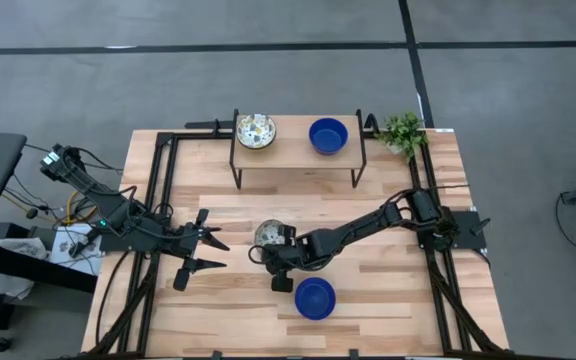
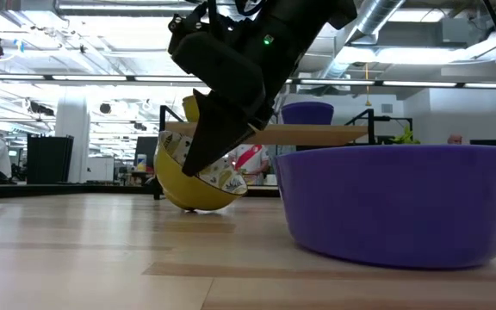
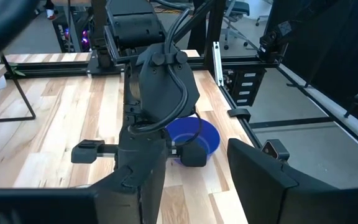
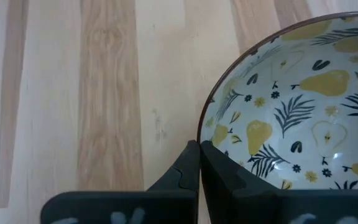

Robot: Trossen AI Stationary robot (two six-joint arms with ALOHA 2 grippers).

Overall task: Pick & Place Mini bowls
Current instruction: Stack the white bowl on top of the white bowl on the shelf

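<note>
The patterned bowl (image 1: 268,235) sits near the middle of the table (image 1: 388,290) in the high view, and the right gripper (image 1: 271,252) is right on it, fingers pinching the bowl's rim! In the right wrist view the two dark fingers (image 4: 194,168) are pressed close together over the edge of the bowl (image 4: 297,118), white inside with yellow pears and dark leaves. Down in the low view that bowl (image 2: 198,176) is tipped up on its side, its yellow underside touching the wood at centre left of the frame, with the gripper (image 2: 218,129) coming down on its rim from above. Just below and right of it in the high view, near the bottom centre, a blue bowl (image 1: 315,297) rests on the table, close to the gripper but apart from it; it fills the right half of the low view (image 2: 399,202). Up at the top centre, a small raised shelf (image 1: 293,150) carries a second patterned bowl (image 1: 256,131) on its left and a second blue bowl (image 1: 328,135) on its right, set apart from each other. A little potted plant (image 1: 402,132) stands just beside the shelf's right end. Over at centre left, the left gripper (image 1: 208,252) hovers above bare wood with its fingers partly open, holding nothing, well apart from the tilted bowl.
</note>
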